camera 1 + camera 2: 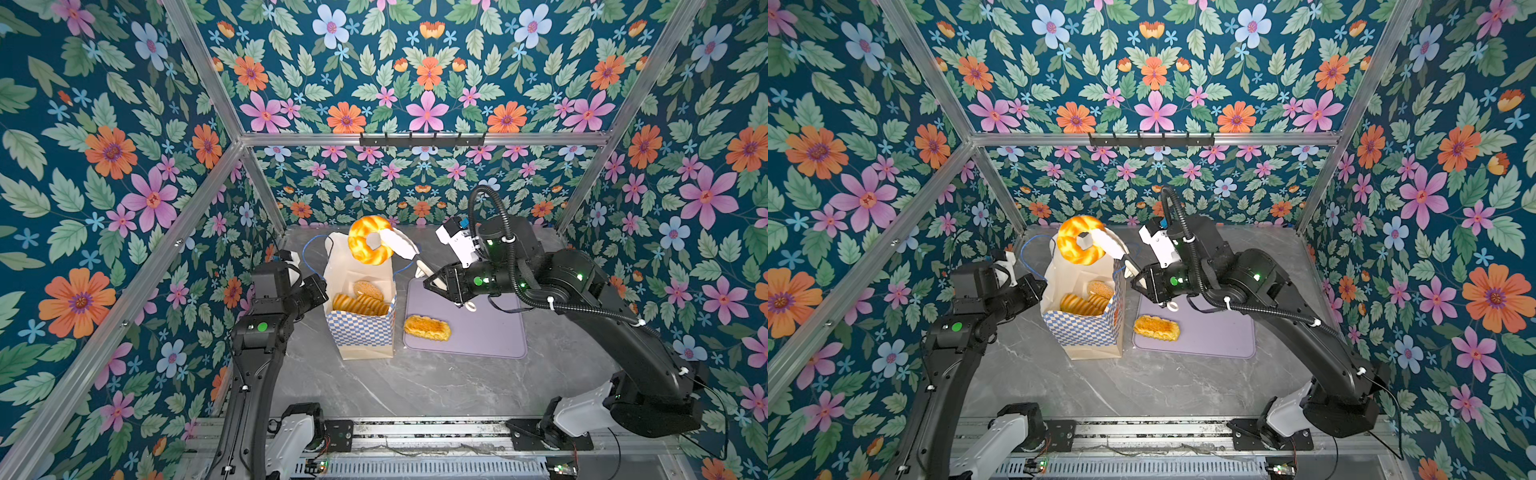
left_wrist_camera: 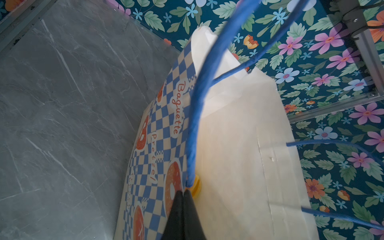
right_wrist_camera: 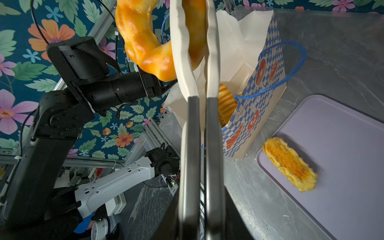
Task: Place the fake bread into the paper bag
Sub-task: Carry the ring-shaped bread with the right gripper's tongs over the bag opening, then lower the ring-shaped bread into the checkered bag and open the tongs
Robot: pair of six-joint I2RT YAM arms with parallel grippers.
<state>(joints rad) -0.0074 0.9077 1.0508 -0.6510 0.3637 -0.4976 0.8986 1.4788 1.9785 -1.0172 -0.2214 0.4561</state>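
Black tips of the left pincer point(image 2: 184, 194) sit closest in the left wrist view. They are pressed fully together on the blue cord handle point(image 2: 193, 128), just where it leaves the paper bag point(image 2: 239, 149). This grip probably steadies the bag and keeps its mouth open. The bag stands upright on the grey marbled bench point(image 1: 415, 386).

Inside the bag lie a ridged loaf point(image 1: 359, 305) and a sesame bun point(image 1: 368, 289); anything deeper is hidden. Above the bag's mouth, toward its far rim, hangs the braided ring point(image 1: 368, 245), apparently clear of the paper. The right pincer point(image 1: 384, 240) is nearly closed on the ring's band, with one long white finger through the hole and the other outside.

Right of the bag lies the lilac tray point(image 1: 490, 332). It carries one oblong orange-topped pastry point(image 1: 427, 328) near its bag-side edge.

By my reading the task is well along. At least two breads are bagged and the ring is poised for release. The oblong pastry is the only piece left outside.
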